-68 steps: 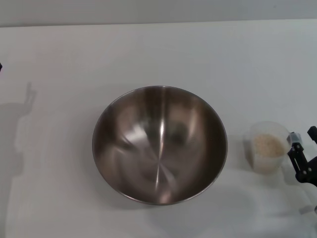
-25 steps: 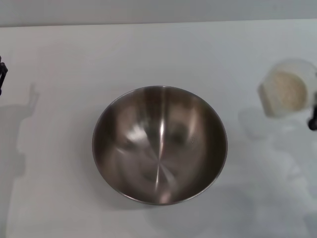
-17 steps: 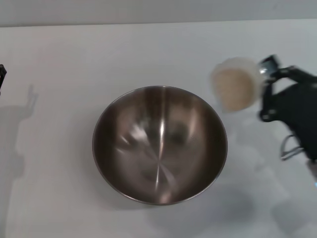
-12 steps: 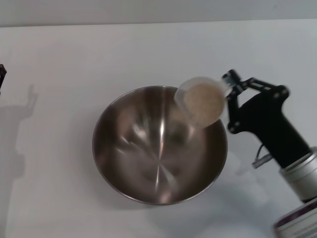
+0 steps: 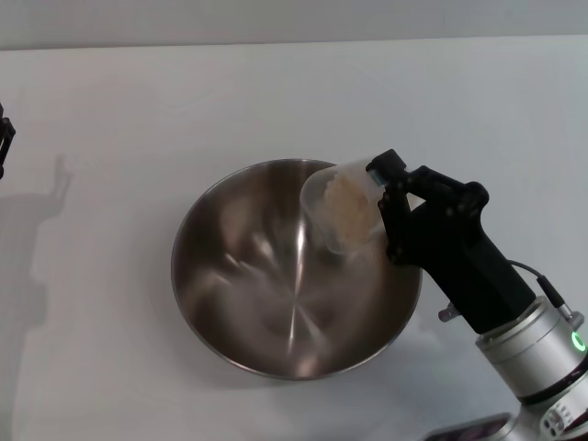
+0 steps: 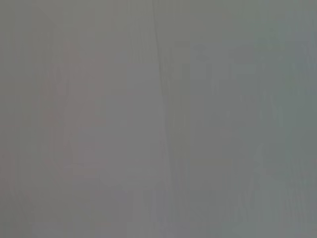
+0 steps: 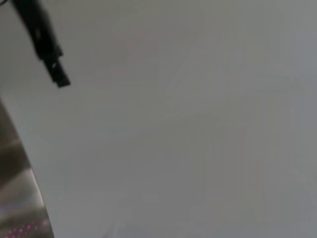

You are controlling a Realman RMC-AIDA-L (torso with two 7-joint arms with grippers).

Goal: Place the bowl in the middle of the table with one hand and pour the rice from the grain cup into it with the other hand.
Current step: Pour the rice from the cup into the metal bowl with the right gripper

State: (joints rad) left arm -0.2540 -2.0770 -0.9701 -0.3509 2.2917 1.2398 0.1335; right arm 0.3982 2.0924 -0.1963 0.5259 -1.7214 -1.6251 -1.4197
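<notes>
The steel bowl (image 5: 276,285) stands in the middle of the white table (image 5: 276,101). My right gripper (image 5: 378,197) is shut on the clear grain cup (image 5: 338,213) and holds it tilted over the bowl's far right rim, mouth toward the bowl's middle. The rice (image 5: 346,204) sits inside the cup. No grains show in the bowl. The bowl's edge also shows in the right wrist view (image 7: 17,198), with a dark finger (image 7: 44,49) above it. My left gripper (image 5: 4,138) is parked at the left edge of the table.
The left wrist view shows only bare grey surface. The left arm's shadow (image 5: 37,239) falls on the table left of the bowl.
My right gripper lifted the grain cup from the table at the right, carried it left over the bowl's rim and tilted it. The bowl and the left arm have not moved.
</notes>
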